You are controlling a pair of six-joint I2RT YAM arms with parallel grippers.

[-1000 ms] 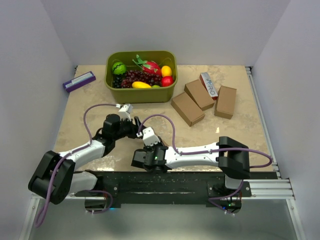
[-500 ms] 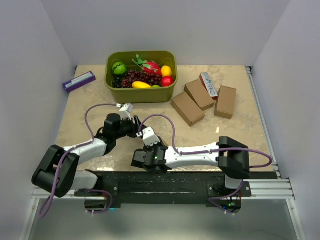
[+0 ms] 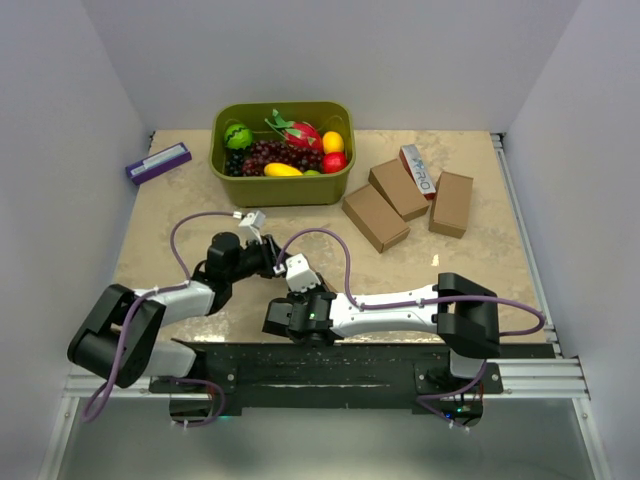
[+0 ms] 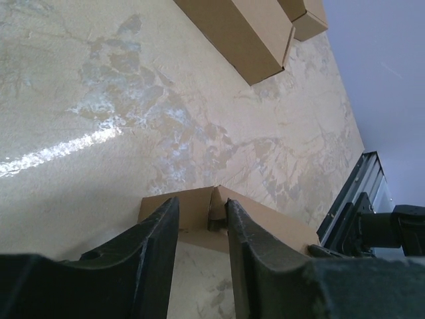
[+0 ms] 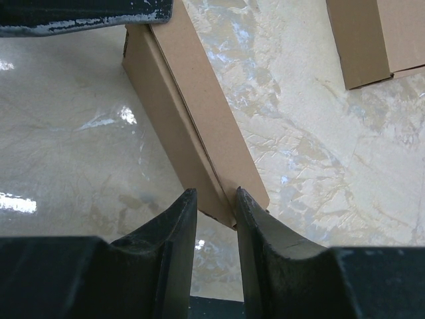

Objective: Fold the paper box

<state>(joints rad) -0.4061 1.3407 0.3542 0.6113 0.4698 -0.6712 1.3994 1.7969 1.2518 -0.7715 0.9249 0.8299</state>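
Left arm point(image 3: 170, 298): I am reaching it from the near left corner, with the forearm lying low over the table point(image 3: 470, 260) and angling toward the centre. The left gripper point(image 4: 201, 203) is pointing mostly to the right and slightly down at the tabletop.

Right arm point(image 3: 390, 300): I am stretching it leftward along the near edge, with the wrist turning away from the bases. The right gripper point(image 5: 214, 196) is therefore meeting the left one near the centre front.

Paper box point(image 5: 192, 119): it is being held a little above the table between the two grippers. In the top view the grippers are hiding most of it. It is sitting well apart from the three folded brown cartons point(image 3: 400, 188) at the far right, and from the green fruit basket point(image 3: 281, 182).

Orientation: in the right wrist view the long axis is running from my right fingertips away and to the left. A broad face is facing up and a narrower side wall is showing beside it. The far end is passing under the dark body of the left gripper.

Right tool state: the jaws are standing narrow, pinching the near end edge of the paper box.

Left tool state: the jaws are standing at a narrow gap, in line with a small flap at the box's end. I cannot tell whether they are gripping it.
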